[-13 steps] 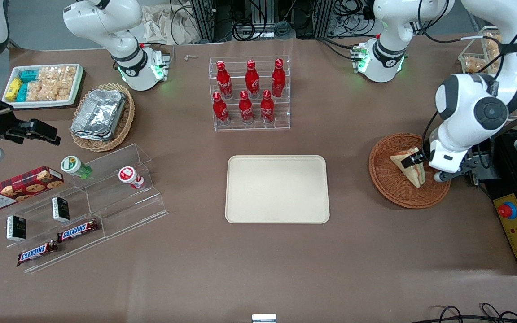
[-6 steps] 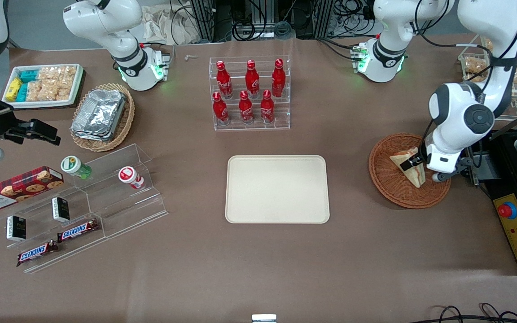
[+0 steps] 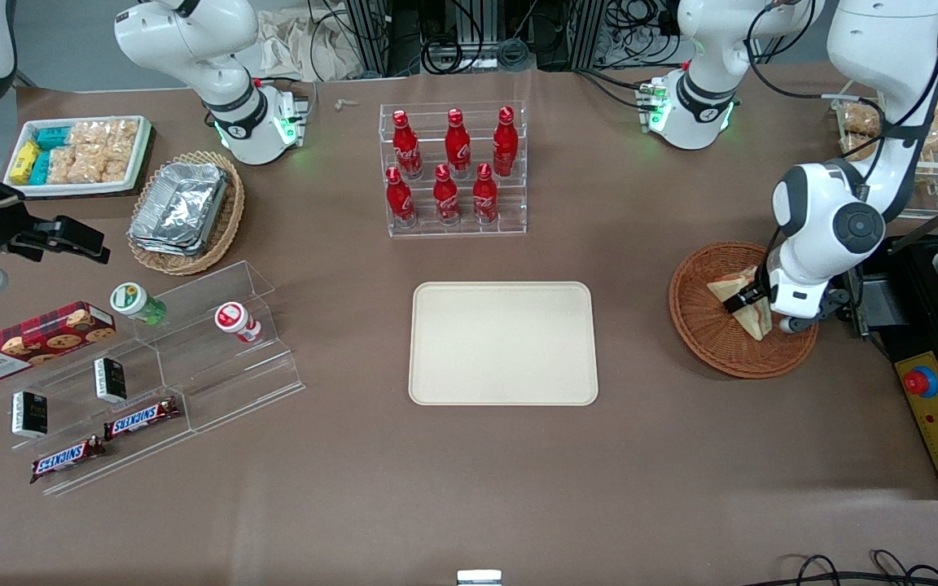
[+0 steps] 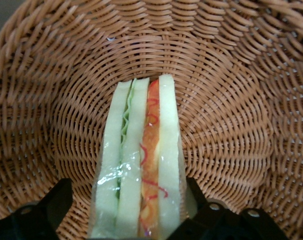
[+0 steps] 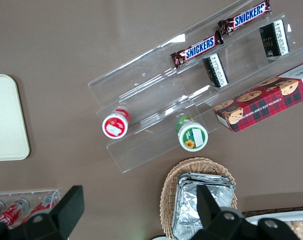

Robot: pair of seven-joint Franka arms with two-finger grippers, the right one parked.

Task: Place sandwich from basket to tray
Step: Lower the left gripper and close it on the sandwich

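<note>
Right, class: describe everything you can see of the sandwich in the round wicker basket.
The sandwich is a triangular wedge of pale white bread in clear, glossy wrap, with green lettuce and red-orange filling striping its cut edge. It stands on edge inside the reddish-brown woven basket, toward the working arm's end of the table. The gripper straddles it, one dark finger on each bread face; the grip looks not yet closed.

Pincer (image 3: pixel 750 299) down inside basket (image 3: pixel 701 325), fingers (image 4: pixel 51 205) flanking sandwich (image 3: pixel 742 305), one each side; wicker rim rings it. Bare desk (image 3: pixel 636 342) strip between basket and tray (image 3: pixel 503 343), nothing standing there. Bottle rack (image 3: pixel 453 169) farther from front camera than tray, clear of that strip.
</note>
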